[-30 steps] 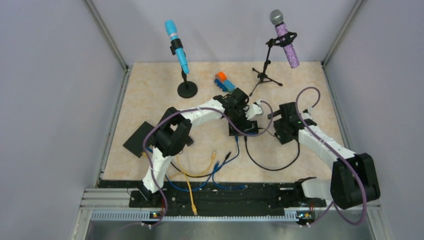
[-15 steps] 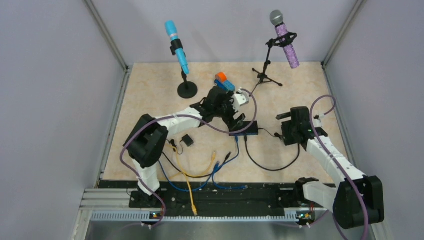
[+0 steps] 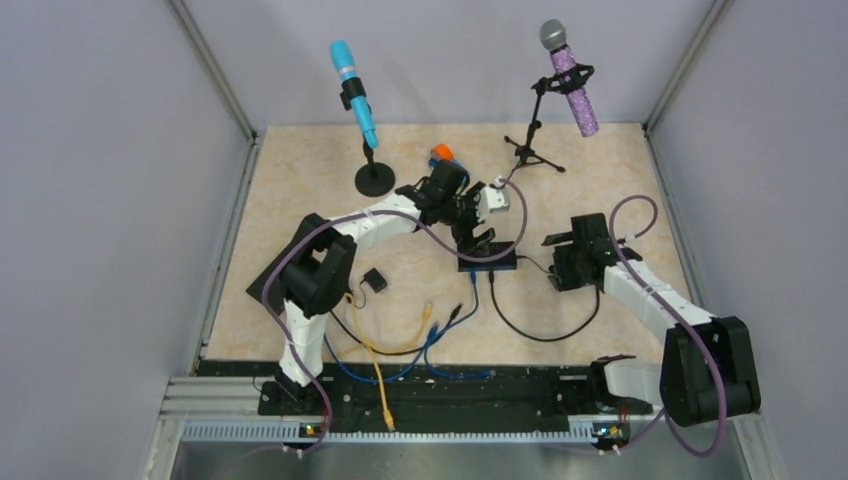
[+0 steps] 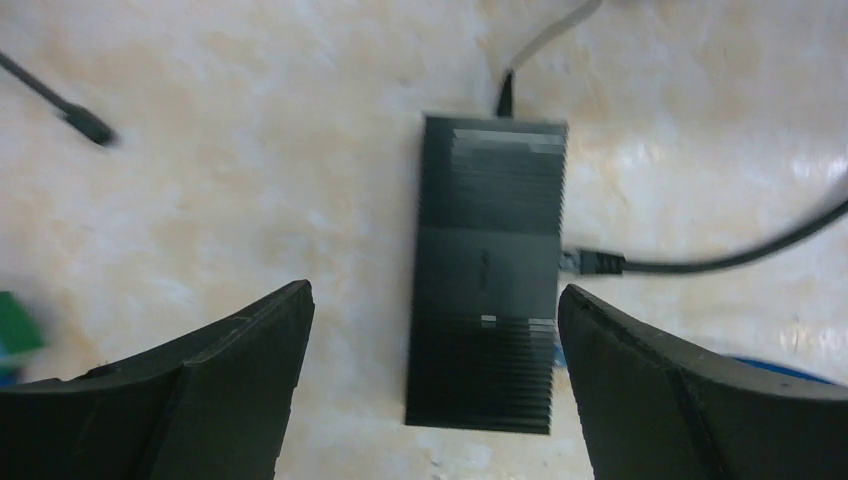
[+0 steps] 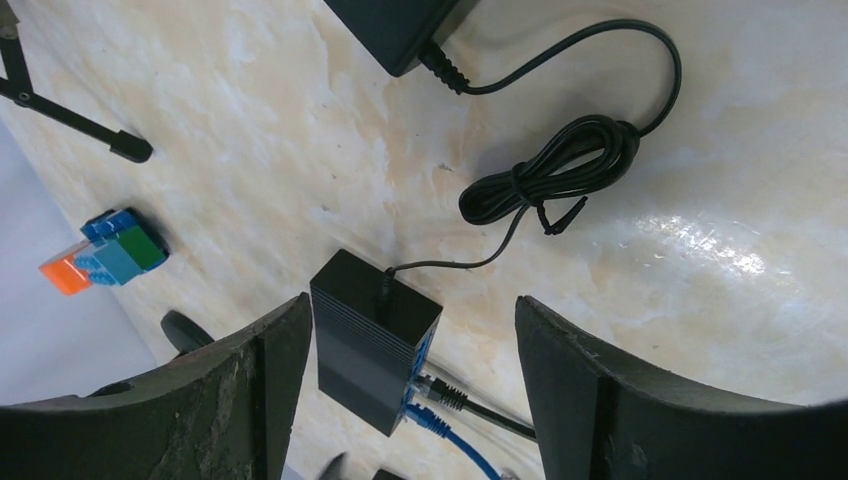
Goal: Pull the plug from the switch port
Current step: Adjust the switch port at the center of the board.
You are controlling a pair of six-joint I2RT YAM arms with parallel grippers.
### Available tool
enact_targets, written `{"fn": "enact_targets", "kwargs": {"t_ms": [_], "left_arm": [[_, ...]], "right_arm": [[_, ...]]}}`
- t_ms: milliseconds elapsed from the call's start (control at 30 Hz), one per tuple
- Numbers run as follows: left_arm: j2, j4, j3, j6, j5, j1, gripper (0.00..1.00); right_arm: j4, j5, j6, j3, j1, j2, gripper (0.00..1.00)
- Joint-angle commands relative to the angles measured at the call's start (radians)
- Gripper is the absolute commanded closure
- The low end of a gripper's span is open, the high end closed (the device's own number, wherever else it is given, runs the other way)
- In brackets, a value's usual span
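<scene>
From above, the left gripper [image 3: 478,236] hangs over the far edge of the small black plastic network switch [image 3: 488,259]. The switch sits mid-table, just where it sat a second ago. The arm itself has swung. A second back it was low on the box, half a second back it had lifted off toward the far side, and now it is still raised above the box. The right gripper [image 3: 556,266] had drawn off to the right. It has since edged back toward the switch's right end, though it stays apart from it. The thin black cable [image 3: 545,339] still loops away from the near side, so I judge the pull not yet made.

Through the left wrist camera, the fingers [image 4: 210,385] are spread wide with nothing held. The switch lies on the table below them, and the black plug [image 4: 597,262] sits seated in its side port.

Through the right wrist camera, that gripper is spread wide too, and empty. The black plug and a blue lead [image 5: 432,418] beside it both remain in their ports.
</scene>
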Motion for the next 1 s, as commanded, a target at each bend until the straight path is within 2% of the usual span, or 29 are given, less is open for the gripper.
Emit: {"fn": "enact_targets", "kwargs": {"t_ms": [0,200,433,667,733,967], "left_arm": [[-0.045,-0.057,-0.085,0.142,0.008,-0.014,0.03],[0.015,-0.184,-0.004,0.209,-0.029,-0.021,0.03],[0.037,-0.151,0.004,0.208,-0.056,-0.04,0.03],[0.055,-0.168,0.019,0.209,-0.116,-0.057,0.02],[0.055,-0.17,0.022,0.218,-0.087,-0.058,0.02],[0.076,-0.193,0.035,0.244,-0.111,-0.068,0.03]], "right_arm": [[0.028,-0.014,0.039,0.013,0.022,0.017,0.27],[0.053,-0.015,0.061,0.024,0.059,0.064,0.27],[0.091,-0.045,0.085,0.032,0.082,0.138,0.27],[0.104,-0.023,0.094,0.032,0.087,0.145,0.28],[0.104,-0.025,0.105,0.043,0.087,0.157,0.28],[0.119,-0.058,0.124,0.076,0.087,0.225,0.3]]}}
